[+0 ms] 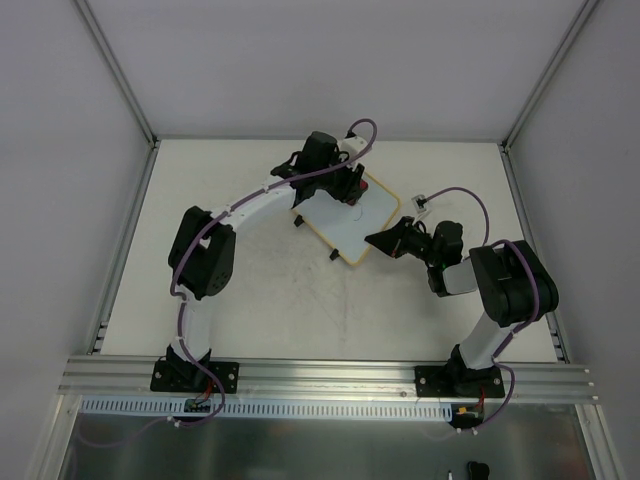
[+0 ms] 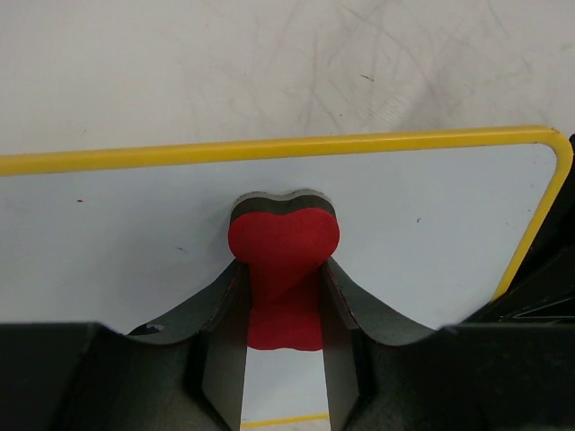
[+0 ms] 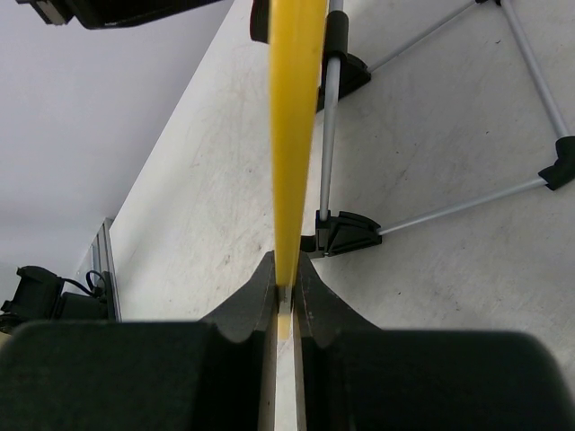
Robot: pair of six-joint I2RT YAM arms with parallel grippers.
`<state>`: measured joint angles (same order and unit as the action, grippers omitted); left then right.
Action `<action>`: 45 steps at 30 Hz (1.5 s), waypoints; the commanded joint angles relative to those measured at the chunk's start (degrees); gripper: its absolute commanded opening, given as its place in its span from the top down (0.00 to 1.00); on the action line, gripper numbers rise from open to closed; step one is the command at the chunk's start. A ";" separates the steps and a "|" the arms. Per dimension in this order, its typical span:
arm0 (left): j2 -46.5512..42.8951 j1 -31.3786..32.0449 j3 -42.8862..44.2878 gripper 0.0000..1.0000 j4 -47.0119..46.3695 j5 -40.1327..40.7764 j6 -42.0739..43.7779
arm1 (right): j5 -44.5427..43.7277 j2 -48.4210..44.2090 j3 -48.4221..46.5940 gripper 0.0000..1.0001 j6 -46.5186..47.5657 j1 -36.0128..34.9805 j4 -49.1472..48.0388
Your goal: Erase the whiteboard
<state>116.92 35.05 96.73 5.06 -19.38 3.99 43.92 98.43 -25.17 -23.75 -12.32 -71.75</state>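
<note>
Left arm first: it rises from its base at the near left with the elbow bent out to the left. The forearm arcs far and right, so the left gripper (image 1: 343, 183) hangs over the far part of the whiteboard (image 1: 355, 228). On the wrist camera its jaws are narrow, clamped on the waist of a red eraser (image 2: 284, 241). The eraser's rounded end points toward the yellow frame (image 2: 269, 148). It looks pressed onto the white surface, though the contact itself is hidden.

The board sits on the desk (image 1: 250, 300), turned diagonally, a little right of centre and toward the far side.

Now the right arm: it is folded tight, elbow out at the near right, forearm doubled back to the left. The right gripper (image 1: 388, 240) is at the board's right edge. Its own camera shows the jaws pinched onto the yellow rim, seen edge-on. The black feet (image 3: 346, 232) and thin metal legs (image 3: 328, 135) lie just right of the rim.
</note>
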 commanded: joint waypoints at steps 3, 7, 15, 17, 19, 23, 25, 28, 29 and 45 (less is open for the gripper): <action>3.31 0.90 4.43 1.00 5.57 1.96 2.78 | 5.83 -1.05 -1.46 1.00 1.16 -1.40 -5.25; 4.63 -1.38 6.19 1.00 6.10 3.73 0.76 | 5.91 -1.22 -1.38 1.00 1.16 -1.48 -5.25; 5.24 -8.59 7.86 1.00 6.02 4.26 -3.73 | 6.00 -1.49 -1.37 1.00 0.99 -1.48 -5.25; 5.68 -10.16 9.00 1.00 6.01 4.44 -3.73 | 6.09 -1.40 -1.55 1.00 0.90 -1.48 -5.16; 6.47 -11.05 9.79 1.00 6.02 4.78 -3.73 | 6.18 -1.58 -1.55 1.00 0.90 -1.48 -5.16; 7.62 -11.76 11.81 1.00 6.02 3.12 -3.73 | 6.18 -1.58 -1.46 1.00 0.90 -1.48 -5.25; 7.79 -11.58 12.17 1.00 6.02 1.89 -3.73 | 6.18 -1.58 -1.55 1.00 0.90 -1.57 -5.25; 7.36 -10.80 11.73 1.00 6.02 0.31 -3.81 | 6.18 -1.58 -1.55 1.00 0.98 -1.48 -5.25; 7.09 -10.35 11.38 1.00 6.01 0.22 -3.73 | 6.09 -1.49 -1.55 1.00 1.07 -1.48 -5.25; -0.28 3.79 -10.14 1.00 -12.95 8.74 -10.75 | 6.09 -1.49 -1.73 1.00 0.72 -1.57 -5.42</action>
<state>116.51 35.68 91.66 -1.54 -11.05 -3.14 43.59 98.43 -25.17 -25.08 -12.29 -71.02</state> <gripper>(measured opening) 0.313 0.083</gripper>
